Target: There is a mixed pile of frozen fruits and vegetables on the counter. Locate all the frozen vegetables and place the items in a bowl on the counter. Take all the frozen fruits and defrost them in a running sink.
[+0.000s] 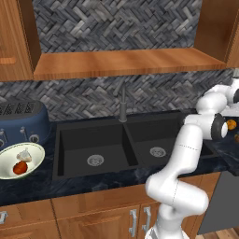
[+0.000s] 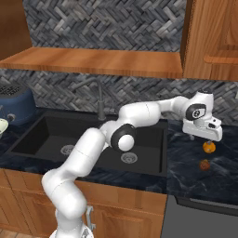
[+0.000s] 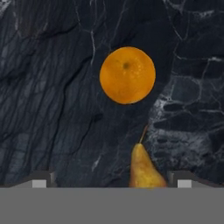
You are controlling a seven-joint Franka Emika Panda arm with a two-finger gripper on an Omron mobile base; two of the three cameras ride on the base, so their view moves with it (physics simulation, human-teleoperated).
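Observation:
My gripper [image 2: 205, 138] hangs open just above the counter [image 2: 186, 179], to the right of the sink [image 2: 51, 135]. Two frozen fruits lie under it. A round orange [image 3: 127, 75] sits ahead of the fingertips [image 3: 41, 179], and a yellow-brown pear [image 3: 144, 168] lies between them, nearer the right one, touching neither. From the right base view the orange [image 2: 209, 147] is right below the hand and the pear [image 2: 204, 164] lies nearer the counter's front. Far left, the bowl [image 1: 8, 161] holds the frozen vegetables: a red tomato [image 1: 19, 168] and a pale garlic bulb [image 1: 24, 156].
A black double sink [image 1: 93, 144] with a slim upright faucet [image 1: 123, 105] lies between the bowl and the fruit. A blue toaster [image 1: 23, 120] stands behind the bowl. Wooden wall cabinets and a shelf [image 1: 121, 63] hang above the counter.

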